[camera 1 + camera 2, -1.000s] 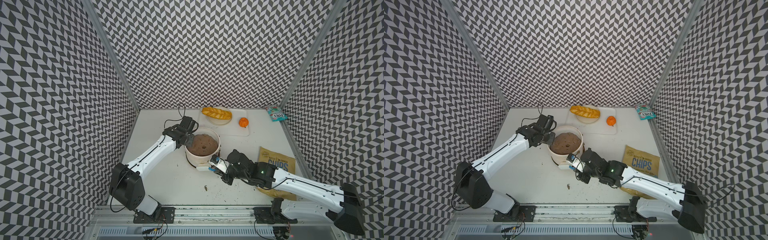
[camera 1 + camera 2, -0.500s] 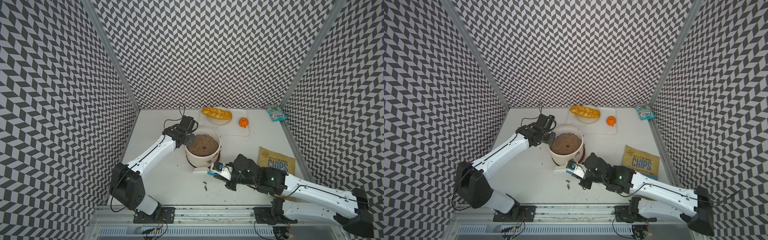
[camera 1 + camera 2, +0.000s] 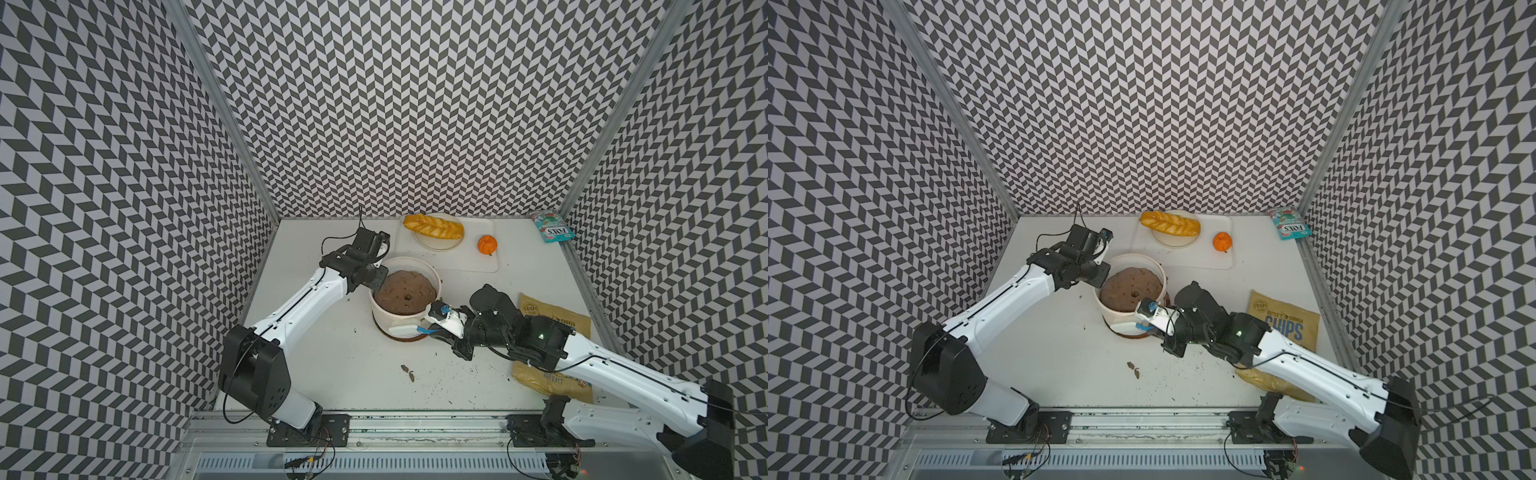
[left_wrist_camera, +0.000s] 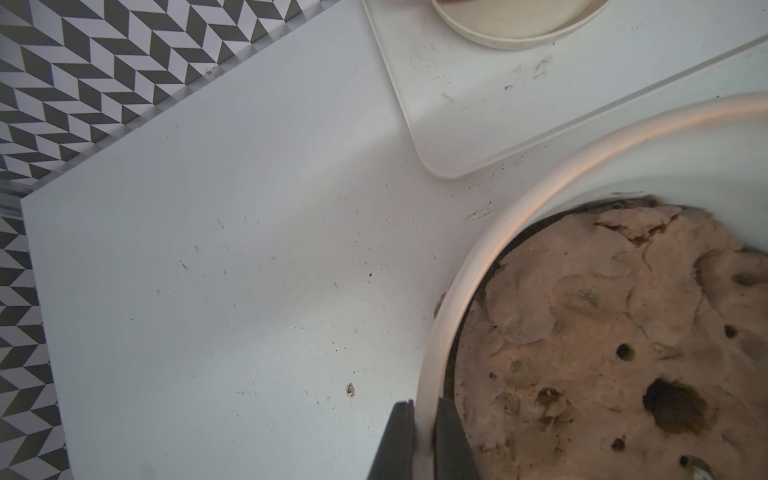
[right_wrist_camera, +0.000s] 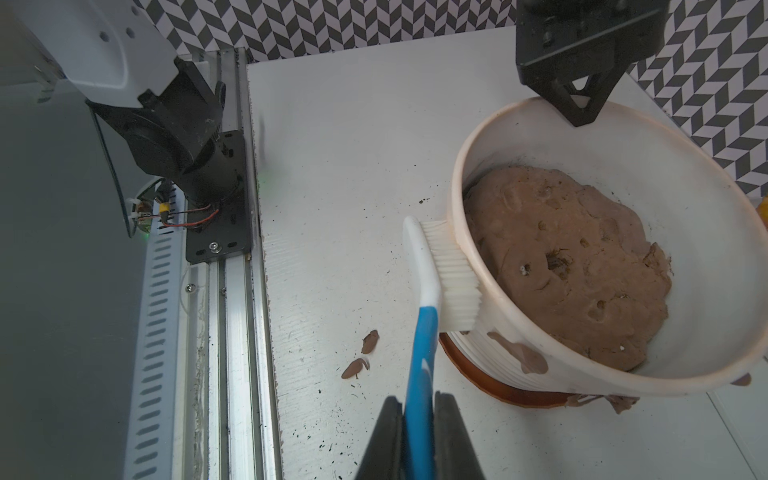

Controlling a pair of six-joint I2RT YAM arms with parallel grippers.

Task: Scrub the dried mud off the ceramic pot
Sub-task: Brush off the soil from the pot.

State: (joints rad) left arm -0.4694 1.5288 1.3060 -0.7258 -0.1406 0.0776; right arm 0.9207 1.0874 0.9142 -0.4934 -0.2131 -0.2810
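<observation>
The ceramic pot (image 3: 415, 262) (image 3: 1133, 257) is white, ribbed, full of brown soil, and stands on a brown saucer mid-table. My left gripper (image 4: 424, 409) (image 3: 376, 282) is shut on the pot's rim (image 4: 457, 286) at its far-left side. My right gripper (image 5: 419, 405) (image 3: 435, 332) is shut on the blue handle of a white-bristled brush (image 5: 453, 270) (image 3: 401, 330). The bristles press on the pot's near outer wall, just under the rim. A patch of dried mud (image 5: 528, 357) clings to the wall beside the brush. Two mud flakes (image 5: 370, 340) (image 3: 405, 368) lie on the table.
A bread loaf (image 3: 434, 226) on a plate and an orange (image 3: 487, 244) sit on a white tray (image 3: 449, 262) behind the pot. A chips bag (image 3: 552, 324) lies under my right arm, a candy packet (image 3: 552, 226) at the back right. Dark crumbs speckle the table's front.
My right gripper swung the brush out toward the table's front, then brought it back against the pot's wall. The left gripper has kept its hold on the rim.
</observation>
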